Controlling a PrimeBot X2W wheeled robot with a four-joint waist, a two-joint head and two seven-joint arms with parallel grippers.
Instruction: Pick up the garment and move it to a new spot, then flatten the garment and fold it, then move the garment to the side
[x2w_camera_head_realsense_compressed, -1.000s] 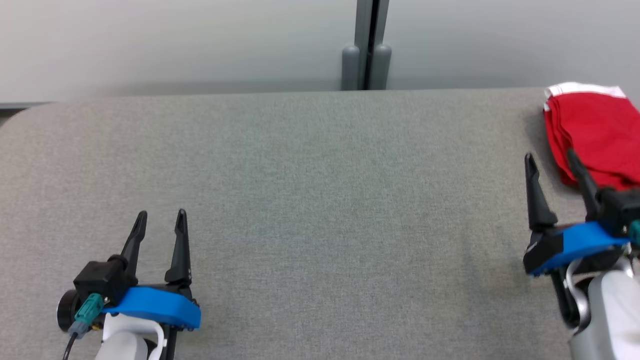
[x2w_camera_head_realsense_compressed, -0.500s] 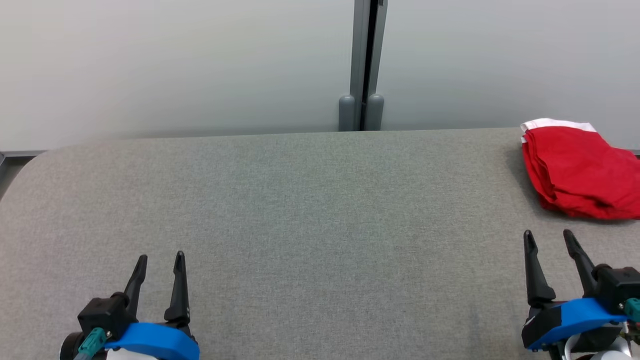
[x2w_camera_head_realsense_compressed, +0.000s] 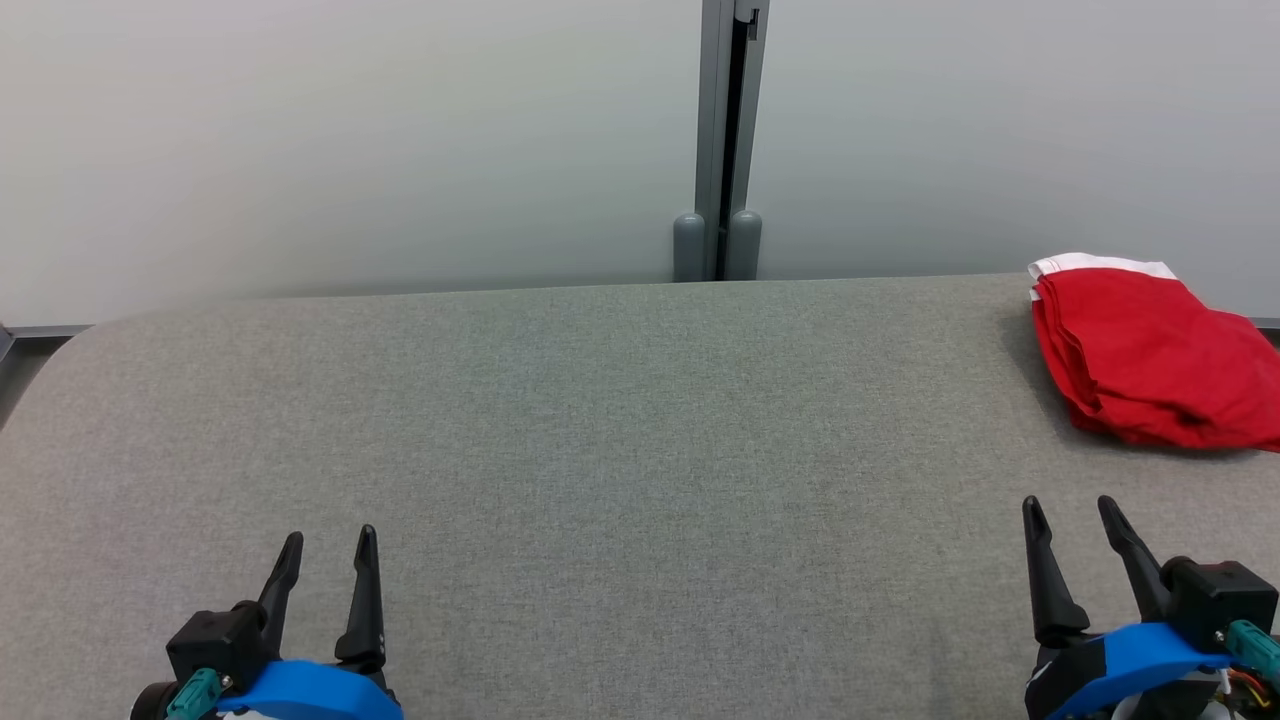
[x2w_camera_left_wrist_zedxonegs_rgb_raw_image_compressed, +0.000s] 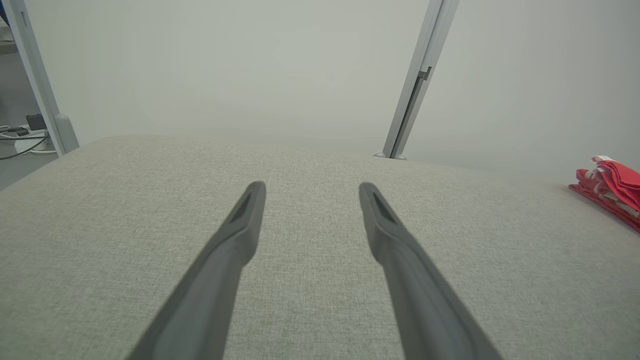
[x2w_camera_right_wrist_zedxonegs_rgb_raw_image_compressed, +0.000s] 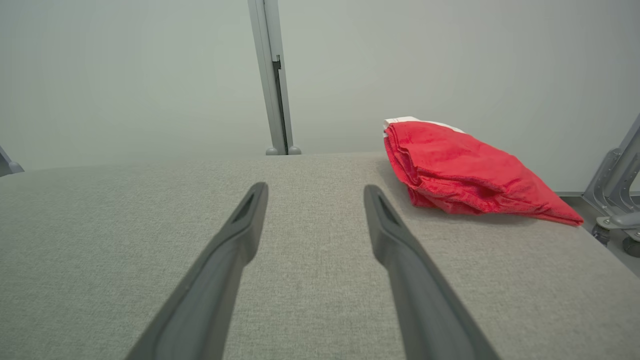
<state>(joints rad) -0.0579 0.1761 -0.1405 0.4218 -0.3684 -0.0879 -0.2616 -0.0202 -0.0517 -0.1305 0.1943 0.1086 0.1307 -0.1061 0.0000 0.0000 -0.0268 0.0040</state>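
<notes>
Standing wide apart, the two dark fingers of the left gripper (x2w_camera_head_realsense_compressed: 330, 535) hold nothing. They point forward, low over the grey table (x2w_camera_head_realsense_compressed: 640, 450). In the left wrist view the soft grey table top shows in the gap between the two fingers.

The right gripper (x2w_camera_head_realsense_compressed: 1068, 503) looks the same. Its two fingers are spread wide and they hold nothing. They point forward over the table too. The two grippers are well apart from each other, with a big stretch of grey table between them.

The garment (x2w_camera_head_realsense_compressed: 1140, 350) is red with a white strip at its far edge. It lies folded in a soft pile on the table, ahead of the right gripper and a little to that gripper's right. It is near the right gripper but not touching it. It sits close to the far right corner of the table. From the left gripper it is far off to the right.

Past the far edge of the table, ahead of the space between the two grippers, a grey post (x2w_camera_head_realsense_compressed: 718, 140) stands up. A pale wall (x2w_camera_head_realsense_compressed: 300, 130) runs behind it on both sides.
</notes>
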